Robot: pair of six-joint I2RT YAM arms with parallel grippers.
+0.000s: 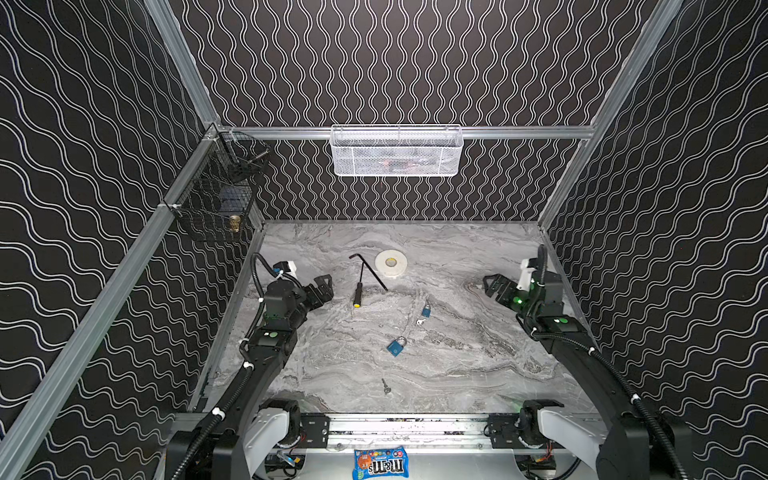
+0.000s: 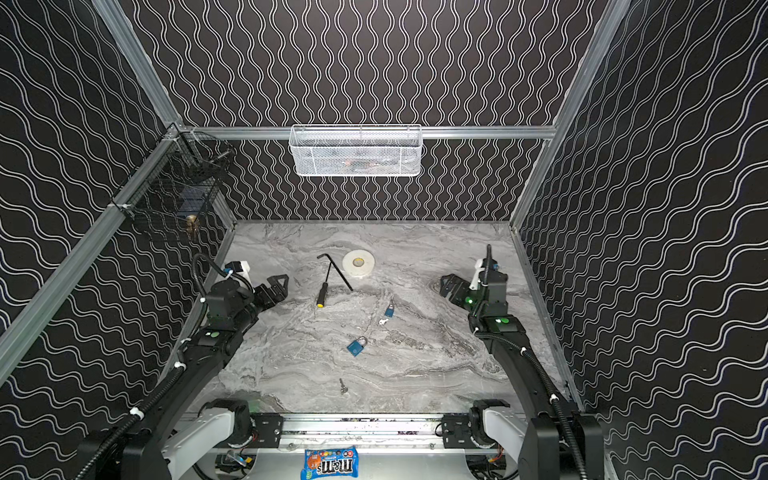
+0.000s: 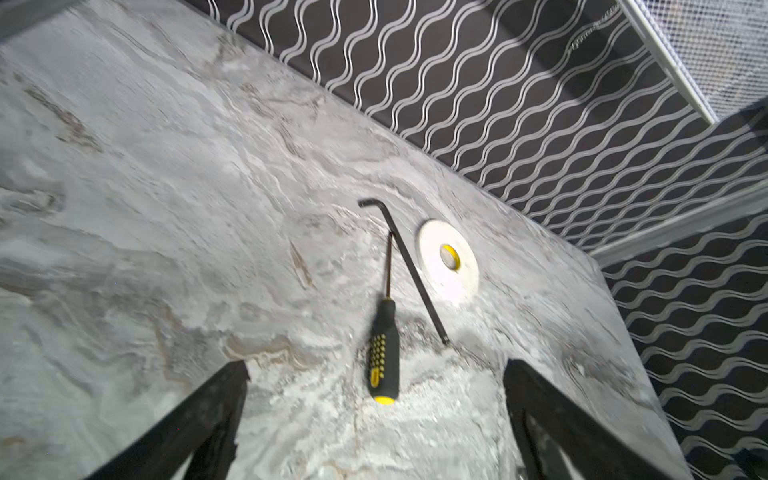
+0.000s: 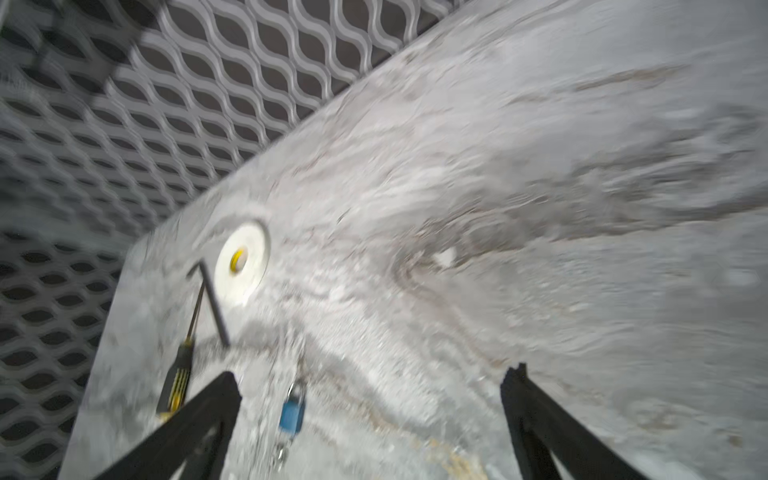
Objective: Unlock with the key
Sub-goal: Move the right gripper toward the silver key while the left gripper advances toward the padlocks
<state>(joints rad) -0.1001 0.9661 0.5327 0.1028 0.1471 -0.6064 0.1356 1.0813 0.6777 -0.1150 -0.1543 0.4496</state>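
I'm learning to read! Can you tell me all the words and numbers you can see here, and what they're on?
"m&m's": on the blue candy bag at the near edge, upside down in both top views.
Smaller print on that bag: too small to read.
Large blue padlock, small blue padlock, screwdriver, tape roll: no writing can be made out.

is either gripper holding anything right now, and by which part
Nothing is held: the left gripper and right gripper both stand open and empty over the grey marble-patterned table.
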